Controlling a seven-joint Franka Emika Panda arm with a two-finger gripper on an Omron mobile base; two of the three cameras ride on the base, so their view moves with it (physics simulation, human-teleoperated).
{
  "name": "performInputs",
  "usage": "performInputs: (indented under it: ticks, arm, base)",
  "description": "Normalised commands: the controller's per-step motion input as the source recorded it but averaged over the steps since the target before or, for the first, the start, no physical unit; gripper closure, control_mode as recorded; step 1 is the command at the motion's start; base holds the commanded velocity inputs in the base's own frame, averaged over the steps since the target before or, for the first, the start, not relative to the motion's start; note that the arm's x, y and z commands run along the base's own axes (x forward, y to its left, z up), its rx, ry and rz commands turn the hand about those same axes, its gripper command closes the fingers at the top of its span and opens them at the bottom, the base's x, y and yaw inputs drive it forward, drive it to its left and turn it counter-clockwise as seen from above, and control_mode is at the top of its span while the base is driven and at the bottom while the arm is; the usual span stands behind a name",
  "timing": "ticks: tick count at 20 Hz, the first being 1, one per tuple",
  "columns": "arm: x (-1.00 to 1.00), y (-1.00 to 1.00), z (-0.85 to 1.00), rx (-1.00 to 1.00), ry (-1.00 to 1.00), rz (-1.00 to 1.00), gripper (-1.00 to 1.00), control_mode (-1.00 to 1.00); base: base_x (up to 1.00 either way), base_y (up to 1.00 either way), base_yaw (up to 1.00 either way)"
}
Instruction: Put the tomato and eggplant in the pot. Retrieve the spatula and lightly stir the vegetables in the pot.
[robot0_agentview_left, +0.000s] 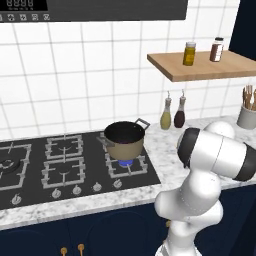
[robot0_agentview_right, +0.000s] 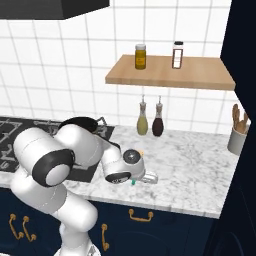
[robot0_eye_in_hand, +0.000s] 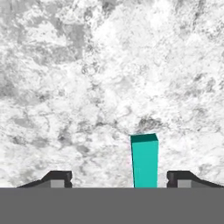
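Now fingers (robot0_eye_in_hand: 118, 178) astride spatula (robot0_eye_in_hand: 145, 161).

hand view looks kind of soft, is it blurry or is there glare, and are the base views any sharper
Hand view: the marble counter is smeared and mottled, no glare, while the green spatula handle between the open tool tips has crisp edges. Left base view: even flat light, the pot reads clearly, its inside dark. Right base view: the arm is sharp, the tool is low over the counter.
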Motion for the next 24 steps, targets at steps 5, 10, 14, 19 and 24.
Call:
performInputs:
  ticks: [5,10,14,19,24]
  arm:
    - [-0.37,0.45,-0.29,0.0,-0.01,0.0,1.0,-1.0]
    - [-0.29,0.44,-0.08,0.0,0.0,0.0,1.0,-1.0]
    - [-0.12,0.09,0.49,0.0,0.0,0.01,1.0,-1.0]
    - [-0.34,0.09,1.0,-0.01,-0.02,0.08,1.0,-1.0]
    - [-0.52,0.22,1.0,-0.25,-0.06,0.15,1.0,-1.0]
  base:
    - [0.0,0.0,0.0]
    - [0.0,0.0,0.0]
    - [0.0,0.0,0.0]
    - [0.0,0.0,0.0]
    - [0.0,0.0,0.0]
